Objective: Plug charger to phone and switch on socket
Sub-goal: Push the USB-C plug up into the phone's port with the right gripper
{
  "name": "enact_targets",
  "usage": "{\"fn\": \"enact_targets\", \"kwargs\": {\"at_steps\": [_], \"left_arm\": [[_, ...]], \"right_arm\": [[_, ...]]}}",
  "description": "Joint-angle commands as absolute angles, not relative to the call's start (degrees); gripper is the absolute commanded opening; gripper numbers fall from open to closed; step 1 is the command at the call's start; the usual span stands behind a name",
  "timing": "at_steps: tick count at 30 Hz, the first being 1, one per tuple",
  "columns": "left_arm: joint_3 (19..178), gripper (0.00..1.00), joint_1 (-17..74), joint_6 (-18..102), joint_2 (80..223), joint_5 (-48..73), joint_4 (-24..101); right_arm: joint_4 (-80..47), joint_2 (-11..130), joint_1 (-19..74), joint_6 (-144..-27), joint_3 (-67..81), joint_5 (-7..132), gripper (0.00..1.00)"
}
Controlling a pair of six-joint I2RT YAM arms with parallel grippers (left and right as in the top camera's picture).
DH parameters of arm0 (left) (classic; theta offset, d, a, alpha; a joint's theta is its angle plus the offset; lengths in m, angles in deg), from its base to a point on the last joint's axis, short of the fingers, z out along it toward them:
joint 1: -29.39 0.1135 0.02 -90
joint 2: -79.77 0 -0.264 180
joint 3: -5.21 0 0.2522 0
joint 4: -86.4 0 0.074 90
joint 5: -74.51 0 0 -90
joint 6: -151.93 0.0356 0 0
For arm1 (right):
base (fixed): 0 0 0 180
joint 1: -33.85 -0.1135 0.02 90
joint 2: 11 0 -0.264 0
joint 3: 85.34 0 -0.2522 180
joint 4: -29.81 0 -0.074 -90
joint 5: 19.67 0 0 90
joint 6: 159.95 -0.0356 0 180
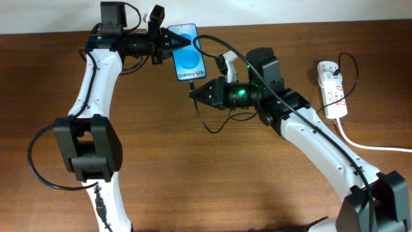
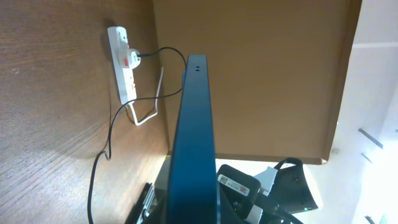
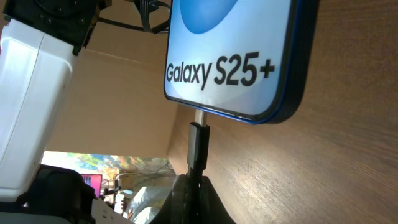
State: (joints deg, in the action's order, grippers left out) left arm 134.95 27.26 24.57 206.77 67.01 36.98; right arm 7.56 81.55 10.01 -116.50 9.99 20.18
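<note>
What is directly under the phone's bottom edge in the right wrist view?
The charger, its tip pinched in the right gripper, meets the phone at its port, bare metal showing; how deep it sits is hidden.

Above the right fingers, we lose the phone past the top edge; the fingers themselves, around the charger, are dark and cropped. The socket switches read too small.
</note>
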Motion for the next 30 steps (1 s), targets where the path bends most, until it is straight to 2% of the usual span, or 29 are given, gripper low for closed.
{"fn": "enact_targets", "kwargs": {"at_steps": [1,15,30], "left_arm": [[135.26,0.00,27.30,24.18,206.40,69.22,37.29],[135.26,0.00,27.30,24.20,206.40,70.53,37.53],[135.26,0.00,25.07,25.51,206.40,73.88,38.60]], "right_arm": [[8.21,81.64,9.56,-116.50,10.36,21.65,0.04],[8.56,81.64,11.87,-116.28,10.36,22.39,0.04],[17.09,83.47,13.05,-119.01,10.36,25.95,0.04]]}}
